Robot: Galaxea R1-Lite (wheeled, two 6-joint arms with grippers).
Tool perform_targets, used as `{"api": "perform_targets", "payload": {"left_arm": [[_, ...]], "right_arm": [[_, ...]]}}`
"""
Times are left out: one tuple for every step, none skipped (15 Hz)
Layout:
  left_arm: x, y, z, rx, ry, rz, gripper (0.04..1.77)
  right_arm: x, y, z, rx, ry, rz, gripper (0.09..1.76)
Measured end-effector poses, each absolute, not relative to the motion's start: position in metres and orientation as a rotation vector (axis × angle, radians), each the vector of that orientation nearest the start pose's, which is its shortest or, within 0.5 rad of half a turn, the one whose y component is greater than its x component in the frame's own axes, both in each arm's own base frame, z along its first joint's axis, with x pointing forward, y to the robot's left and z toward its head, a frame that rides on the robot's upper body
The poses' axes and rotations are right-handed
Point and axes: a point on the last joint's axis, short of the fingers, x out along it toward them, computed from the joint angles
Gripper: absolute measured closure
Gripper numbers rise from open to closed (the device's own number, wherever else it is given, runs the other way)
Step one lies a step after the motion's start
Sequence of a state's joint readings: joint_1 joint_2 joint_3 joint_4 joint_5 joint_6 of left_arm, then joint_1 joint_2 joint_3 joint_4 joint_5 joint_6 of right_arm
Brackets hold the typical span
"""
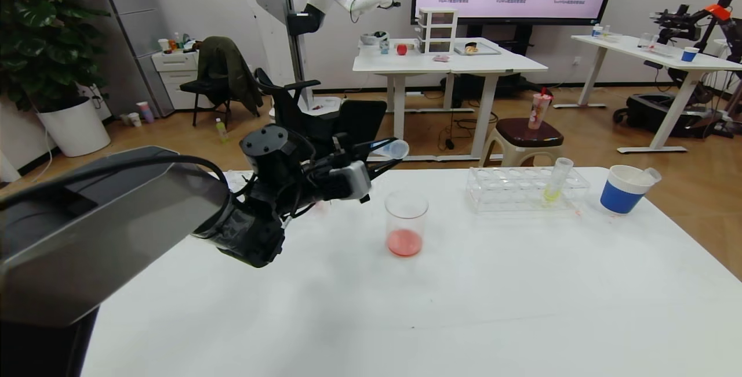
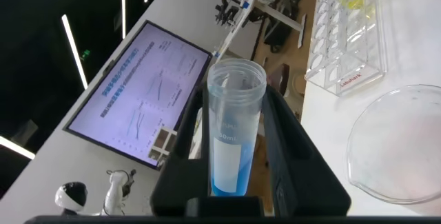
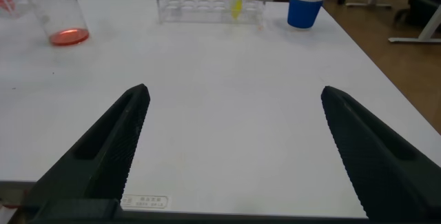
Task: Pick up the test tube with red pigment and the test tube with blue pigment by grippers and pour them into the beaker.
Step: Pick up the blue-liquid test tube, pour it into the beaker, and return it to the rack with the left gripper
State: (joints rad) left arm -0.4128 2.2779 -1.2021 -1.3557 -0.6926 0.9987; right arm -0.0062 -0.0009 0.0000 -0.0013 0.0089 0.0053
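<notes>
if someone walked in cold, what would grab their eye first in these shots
First, the left gripper held high above the white table, shut on the test tube with blue pigment and tipped toward the beaker, which already holds red liquid. Next, the clear rack at the table's far side holding a yellow-green tube, with a blue-banded paper cup beside it. The right gripper hangs open low over bare table.

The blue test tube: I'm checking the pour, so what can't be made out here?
- Test tube with blue pigment: its base, hidden by the left gripper fingers, left wrist view.
- Beaker: cropped by the left wrist view's edge.
- Right gripper: outside the head view.
</notes>
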Motion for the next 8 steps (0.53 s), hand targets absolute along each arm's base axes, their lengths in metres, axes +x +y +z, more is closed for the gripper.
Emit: {"api": "perform_targets", "payload": {"left_arm": [[0.400,-0.189,0.136,0.949,-0.841,-0.858,1.33],[0.404,-0.190,0.134,0.971,-0.866,-0.857,1.33],[0.407,-0.191,0.132,0.990,-0.885,-0.859,1.33],[0.410,-0.191,0.129,1.010,-0.902,-0.859,1.33],[0.413,-0.192,0.126,1.027,-0.915,-0.859,1.33],[0.416,-0.193,0.122,1.044,-0.931,-0.865,1.33],[0.418,-0.194,0.119,1.058,-0.945,-0.869,1.33],[0.420,-0.195,0.116,1.073,-0.959,-0.870,1.33]], "right_arm": [[-0.023,0.000,0.076,0.005,-0.002,0.003,0.11],[-0.023,0.000,0.076,0.005,-0.002,0.003,0.11],[-0.023,0.000,0.076,0.005,-0.002,0.003,0.11],[-0.023,0.000,0.076,0.005,-0.002,0.003,0.11],[-0.023,0.000,0.076,0.005,-0.002,0.003,0.11],[-0.023,0.000,0.076,0.005,-0.002,0.003,0.11],[-0.023,0.000,0.076,0.005,-0.002,0.003,0.11],[-0.023,0.000,0.076,0.005,-0.002,0.002,0.11]]}}
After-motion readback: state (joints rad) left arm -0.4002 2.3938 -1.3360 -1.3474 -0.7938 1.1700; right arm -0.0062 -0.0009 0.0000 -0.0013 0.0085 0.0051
